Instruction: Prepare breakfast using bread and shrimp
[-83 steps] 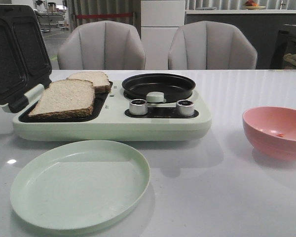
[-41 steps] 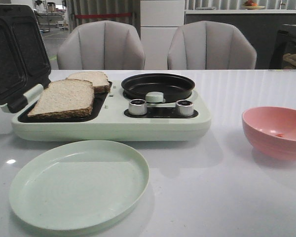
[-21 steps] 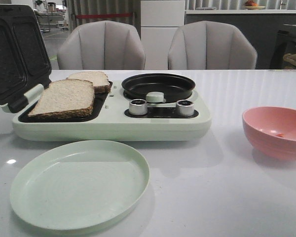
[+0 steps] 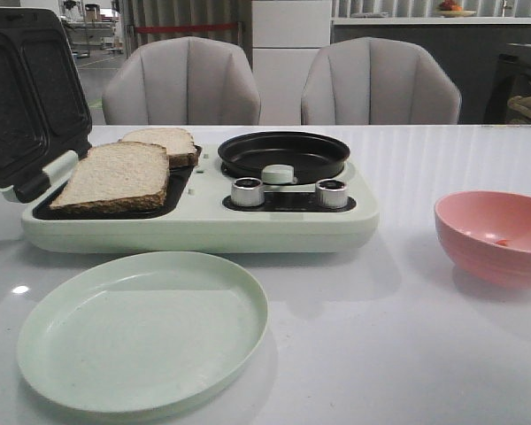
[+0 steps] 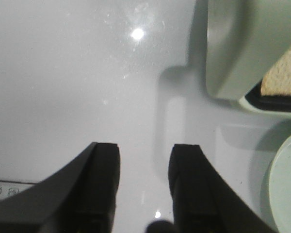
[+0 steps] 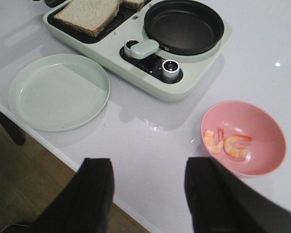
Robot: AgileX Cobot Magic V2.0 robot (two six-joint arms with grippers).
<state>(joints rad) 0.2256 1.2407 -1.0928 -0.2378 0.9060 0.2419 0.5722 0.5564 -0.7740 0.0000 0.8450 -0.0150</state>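
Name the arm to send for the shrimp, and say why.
Right, probably. Its open gripper hangs near the pink bowl holding both shrimp; the left gripper sits by the bread side.

No readable words, brands or numbers anywhere, folks. The one trace of print sits on a pale strip [image 5: 5, 190] in the left wrist view, down at eight o'clock beside the dark finger [image 5: 94, 189]: a couple of tiny grey symbols, too small and blurred to make out. The breakfast maker [image 4: 203, 232] shows no legible marking
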